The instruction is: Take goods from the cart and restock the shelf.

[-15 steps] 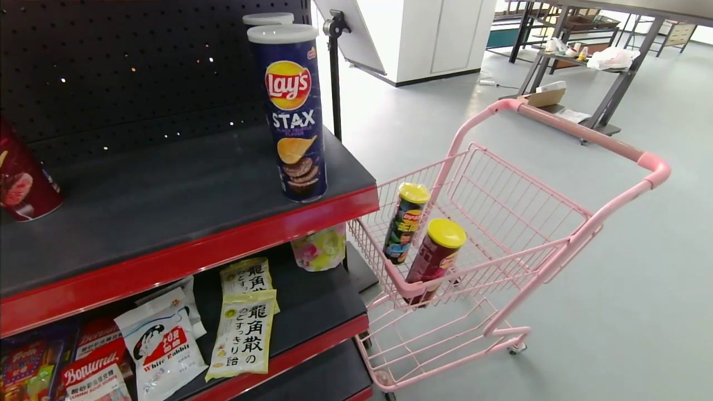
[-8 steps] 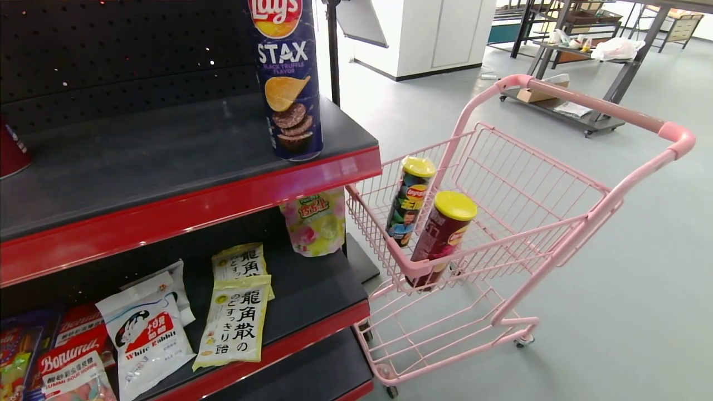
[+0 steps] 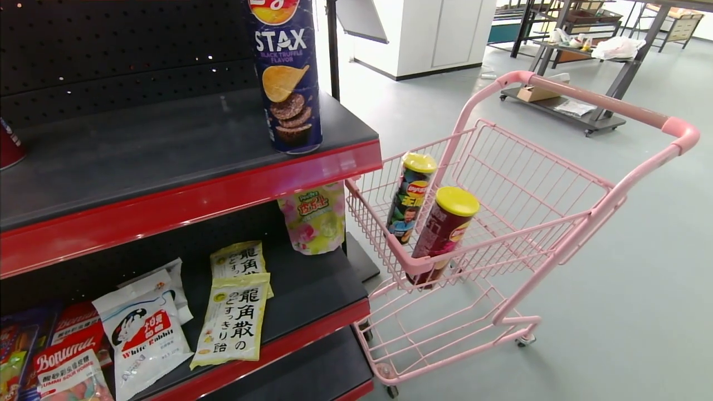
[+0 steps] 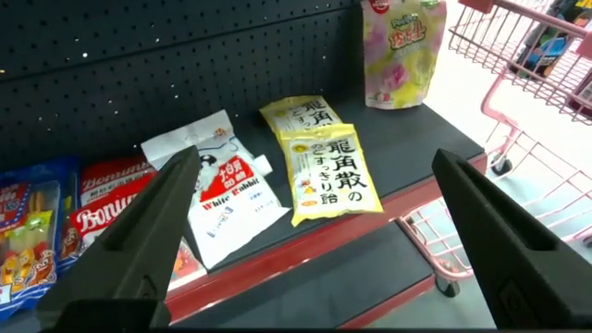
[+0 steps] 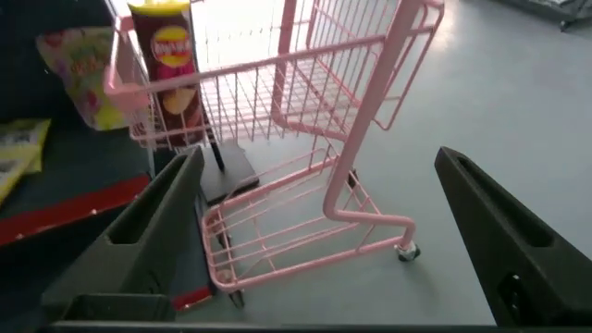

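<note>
The pink cart [image 3: 557, 161] stands to the right of the shelf and holds two upright chip cans with yellow lids: a dark one [image 3: 409, 195] and a red one [image 3: 443, 234] at the basket's near corner. A tall blue chip can [image 3: 288, 83] stands at the right front of the top shelf [image 3: 167, 167]. My left gripper [image 4: 314, 155] is open in front of the lower shelf [image 4: 351, 250], over the candy bags. My right gripper [image 5: 319, 155] is open, low beside the cart [image 5: 342, 65], with the red can [image 5: 171, 69] farther off in the basket.
On the lower shelf lie yellow candy bags [image 3: 234, 317], a white bag [image 3: 142, 334], red packs [image 3: 67, 362] and a standing pink-green bag [image 3: 315, 217]. A red can's edge [image 3: 8, 147] sits at the top shelf's far left. Open floor lies right of the cart; tables stand far behind.
The head view has tilted downward, so shelf and cart sit higher in the picture. The goods themselves have not moved.
</note>
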`<state>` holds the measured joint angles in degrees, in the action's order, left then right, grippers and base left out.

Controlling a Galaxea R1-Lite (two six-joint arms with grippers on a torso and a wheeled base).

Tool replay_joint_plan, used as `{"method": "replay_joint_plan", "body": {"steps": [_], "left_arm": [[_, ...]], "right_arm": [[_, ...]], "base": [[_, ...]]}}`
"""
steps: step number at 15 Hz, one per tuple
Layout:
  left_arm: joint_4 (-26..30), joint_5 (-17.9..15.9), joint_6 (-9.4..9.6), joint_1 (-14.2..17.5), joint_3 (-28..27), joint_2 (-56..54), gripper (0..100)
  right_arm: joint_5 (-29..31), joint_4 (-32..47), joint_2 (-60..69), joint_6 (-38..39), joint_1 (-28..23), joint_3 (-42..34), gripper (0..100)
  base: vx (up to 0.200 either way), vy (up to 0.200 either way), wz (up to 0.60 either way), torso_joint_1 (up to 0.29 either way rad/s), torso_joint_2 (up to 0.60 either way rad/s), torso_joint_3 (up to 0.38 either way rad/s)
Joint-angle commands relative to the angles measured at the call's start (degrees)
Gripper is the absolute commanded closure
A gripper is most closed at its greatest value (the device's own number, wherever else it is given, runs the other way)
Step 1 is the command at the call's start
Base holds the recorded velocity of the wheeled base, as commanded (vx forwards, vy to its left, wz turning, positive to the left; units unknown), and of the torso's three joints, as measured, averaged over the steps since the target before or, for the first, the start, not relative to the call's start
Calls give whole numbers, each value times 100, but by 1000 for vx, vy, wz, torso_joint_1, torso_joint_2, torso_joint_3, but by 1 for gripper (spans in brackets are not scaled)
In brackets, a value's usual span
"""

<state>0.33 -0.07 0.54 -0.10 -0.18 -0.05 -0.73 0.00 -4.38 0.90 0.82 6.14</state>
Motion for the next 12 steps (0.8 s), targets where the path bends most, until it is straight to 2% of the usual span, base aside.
{"method": "replay_joint_plan", "body": {"steps": [1, 3, 4, 6, 7, 9, 12], "left_arm": [[2, -1, -1, 1, 1, 5, 0], [2, -1, -1, 1, 1, 5, 0], [2, -1, -1, 1, 1, 5, 0], [2, -1, -1, 1, 1, 5, 0], [2, -1, -1, 1, 1, 5, 0], [-7, -1, -1, 1, 1, 5, 0], [-7, -1, -1, 1, 1, 5, 0]], "right_arm": [[-498, -79, -4238, 991, 516, 3587, 0], [-718, -308, -5231, 683, 560, 3376, 0], [-815, -747, -5908, 674, 578, 3191, 0], [-1113, -2039, -6998, 578, 709, 2866, 0], [-1359, -3041, -7771, 472, 762, 2752, 0], [-1834, -3964, -8791, 376, 815, 2717, 0], [-2397, -4008, -9301, -117, 876, 2813, 0]], "base": [[0, 0, 0, 0, 0, 0], [0, 0, 0, 0, 0, 0], [0, 0, 0, 0, 0, 0], [0, 0, 0, 0, 0, 0], [0, 0, 0, 0, 0, 0], [0, 0, 0, 0, 0, 0], [0, 0, 0, 0, 0, 0]]}}
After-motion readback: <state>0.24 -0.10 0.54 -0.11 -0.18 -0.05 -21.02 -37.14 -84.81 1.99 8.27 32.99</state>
